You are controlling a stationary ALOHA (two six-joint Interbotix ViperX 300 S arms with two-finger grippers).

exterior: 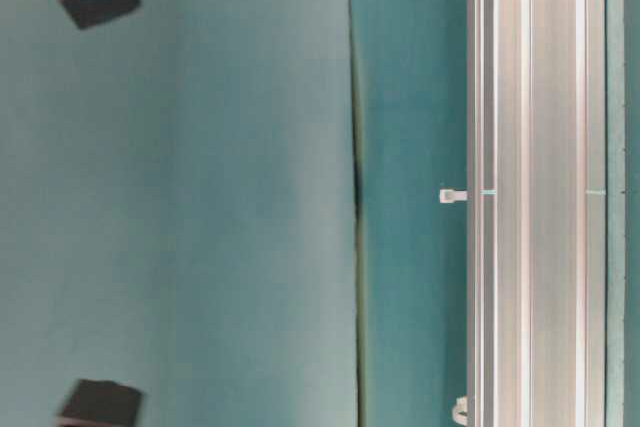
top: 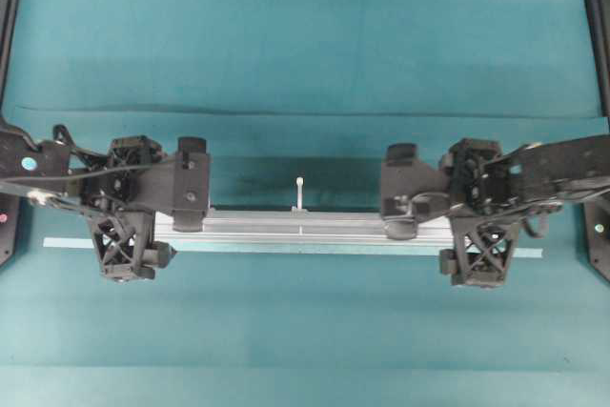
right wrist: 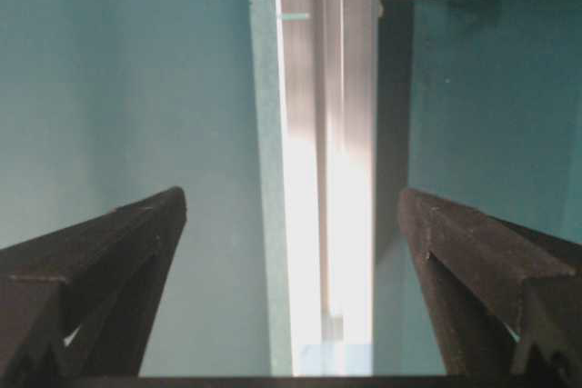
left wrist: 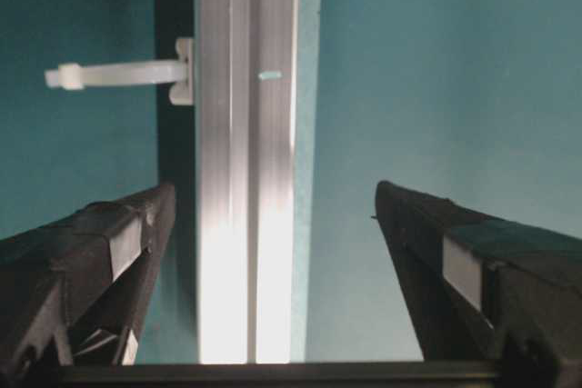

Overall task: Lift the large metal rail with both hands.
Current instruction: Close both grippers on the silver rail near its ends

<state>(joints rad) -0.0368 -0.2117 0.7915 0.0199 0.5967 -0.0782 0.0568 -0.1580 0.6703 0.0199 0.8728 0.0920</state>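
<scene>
A: Where is the large metal rail [top: 286,226] lying?
B: It is lying lengthwise on the teal table [top: 305,45], a grooved silver bar with a white peg [top: 300,193].
A: And the grippers?
B: The left gripper [left wrist: 273,224] and right gripper [right wrist: 291,224] are straddling it, wedge jaws spread wide, gripping nothing.

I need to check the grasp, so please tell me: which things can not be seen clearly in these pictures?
- Large metal rail ends: overhead, covered by left gripper and right gripper.
- Remaining white pegs: overhead shows one peg; the arms hide the rest.
- Contact with the rail: both wrist views show open jaws straddling it, the rail overexposed.
</scene>
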